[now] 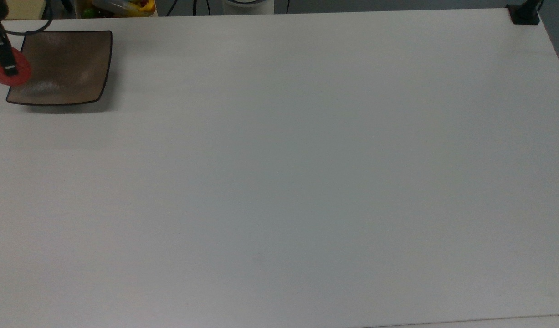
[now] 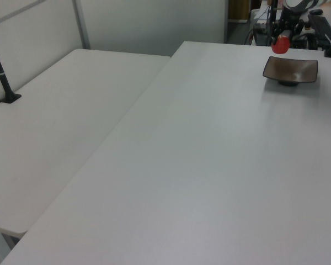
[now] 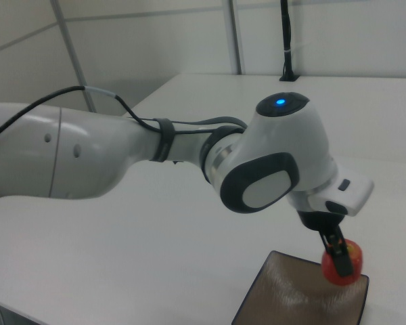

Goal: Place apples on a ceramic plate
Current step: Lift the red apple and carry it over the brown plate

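The right view gets part of the white arm (image 3: 155,152) plus the gripper (image 3: 337,252), jaws clamped on the small red apple (image 3: 343,263), which hangs above one edge of the square brown plate (image 3: 291,298). In the top view the apple (image 1: 8,70) overlaps the plate's (image 1: 65,64) left edge, with a dark finger (image 1: 3,52) across it. The left view puts plate (image 2: 290,69) and apple (image 2: 280,44) at the white tabletop's (image 2: 209,165) far corner, another table (image 2: 60,110) alongside.

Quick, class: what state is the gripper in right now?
Gripper: shut on the apple, held above the plate's edge.

Soft even light, glare on plate (image 1: 65,68), perhaps slight blur.
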You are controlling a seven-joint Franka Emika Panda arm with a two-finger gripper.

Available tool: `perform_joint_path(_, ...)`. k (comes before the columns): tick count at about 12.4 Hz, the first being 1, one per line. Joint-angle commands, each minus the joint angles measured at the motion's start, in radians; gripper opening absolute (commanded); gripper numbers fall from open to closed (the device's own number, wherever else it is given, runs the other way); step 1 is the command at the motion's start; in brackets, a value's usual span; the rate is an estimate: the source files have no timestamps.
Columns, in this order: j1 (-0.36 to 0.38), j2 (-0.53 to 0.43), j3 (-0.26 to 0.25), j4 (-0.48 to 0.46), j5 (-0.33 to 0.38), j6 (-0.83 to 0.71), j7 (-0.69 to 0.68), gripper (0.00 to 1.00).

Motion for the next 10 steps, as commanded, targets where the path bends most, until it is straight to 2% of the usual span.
perform_joint_path(1,0.012,-0.106,0.029,-0.159,-0.041,-0.008,-0.164,0.67)
perform_joint_path(3,0.031,-0.092,0.031,-0.19,-0.117,0.004,-0.187,0.67)
perform_joint_path(5,0.062,-0.062,0.031,-0.196,-0.177,0.004,-0.187,0.74)
perform_joint_path(6,0.066,-0.052,0.031,-0.193,-0.182,0.005,-0.184,0.83)
perform_joint_path(7,0.066,-0.051,0.032,-0.19,-0.182,0.005,-0.181,1.0)
perform_joint_path(10,0.066,-0.048,0.031,-0.189,-0.182,0.005,-0.183,1.0)
